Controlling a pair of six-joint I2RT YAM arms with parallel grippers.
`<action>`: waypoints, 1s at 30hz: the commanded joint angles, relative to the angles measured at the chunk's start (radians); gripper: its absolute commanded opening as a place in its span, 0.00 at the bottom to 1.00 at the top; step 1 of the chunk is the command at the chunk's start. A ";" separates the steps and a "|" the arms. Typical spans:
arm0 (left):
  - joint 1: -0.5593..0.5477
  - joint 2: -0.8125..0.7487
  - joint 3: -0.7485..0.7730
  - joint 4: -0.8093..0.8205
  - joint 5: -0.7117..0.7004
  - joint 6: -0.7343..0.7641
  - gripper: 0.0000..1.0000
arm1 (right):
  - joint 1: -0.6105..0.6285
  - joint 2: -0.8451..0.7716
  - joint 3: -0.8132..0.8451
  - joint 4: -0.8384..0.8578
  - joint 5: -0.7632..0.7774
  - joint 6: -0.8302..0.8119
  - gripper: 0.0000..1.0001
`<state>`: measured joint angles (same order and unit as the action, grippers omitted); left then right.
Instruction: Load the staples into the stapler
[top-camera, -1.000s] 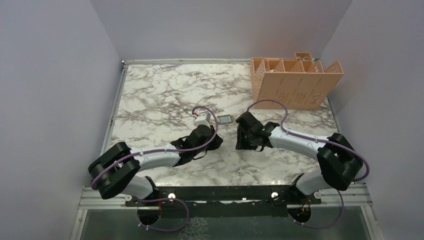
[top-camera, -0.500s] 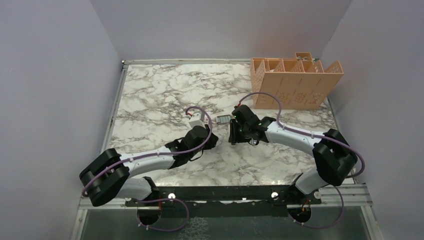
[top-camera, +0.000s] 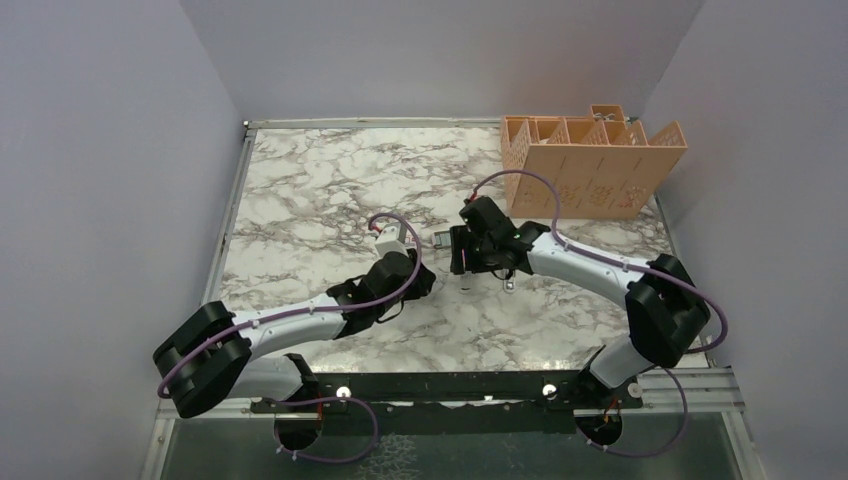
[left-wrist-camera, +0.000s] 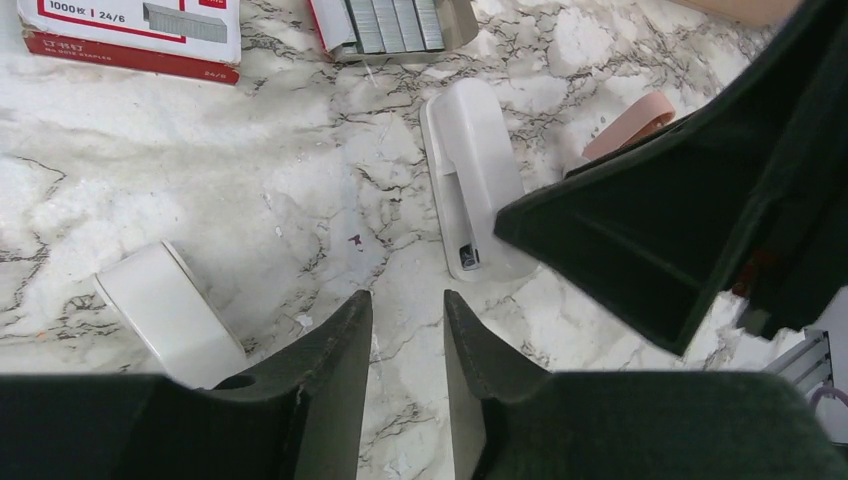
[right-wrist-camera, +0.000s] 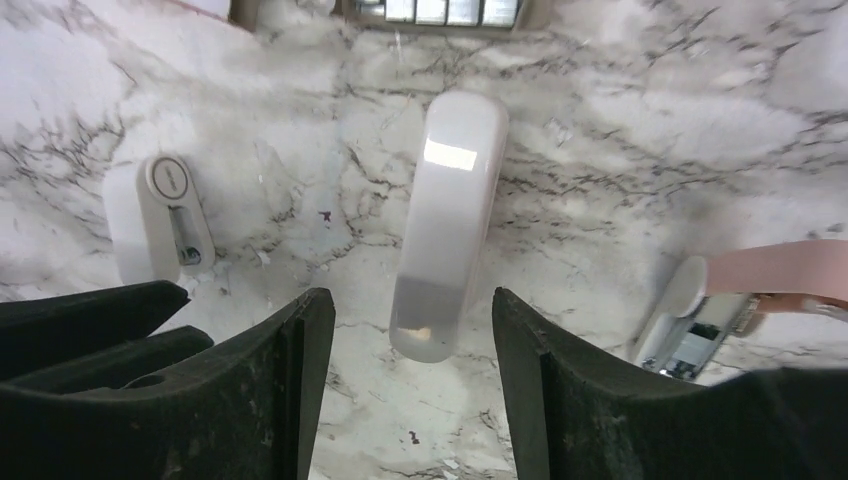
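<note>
One tray (left-wrist-camera: 458, 15) of staples (left-wrist-camera: 395, 22), cut off by the top edge, lies beyond the left gripper (left-wrist-camera: 407, 305), whose fingers are narrow and empty. The right gripper (right-wrist-camera: 407, 300) gapes wide and empty, with one white oblong piece (right-wrist-camera: 450, 200) just ahead.

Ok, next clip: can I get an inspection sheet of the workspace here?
Surface: marble table, a few specks.
Job's things: staples in grey tray beside red-and-white box; stapler not told apart among white pieces.
Clutter: white oblong piece, slotted white piece, pink-and-white piece.
Grippers: left gripper slightly open, empty; right gripper open, oblong piece seen between its fingers.
Cables: purple cables along both arms.
Surroundings: orange organizer, grey walls.
</note>
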<state>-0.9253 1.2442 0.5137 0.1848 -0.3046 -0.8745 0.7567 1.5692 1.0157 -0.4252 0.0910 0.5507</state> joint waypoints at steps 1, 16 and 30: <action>-0.003 -0.028 0.039 -0.038 0.012 0.012 0.38 | -0.050 -0.088 0.045 -0.057 0.134 -0.037 0.65; -0.003 0.002 0.119 -0.030 0.150 0.068 0.72 | -0.221 -0.119 -0.029 0.005 0.308 -0.049 0.76; -0.015 0.140 0.157 0.092 0.302 0.043 0.57 | -0.222 -0.029 -0.061 0.007 0.255 -0.065 0.45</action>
<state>-0.9260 1.3479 0.6151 0.2169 -0.0731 -0.8303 0.5369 1.5257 0.9737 -0.4313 0.3679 0.4927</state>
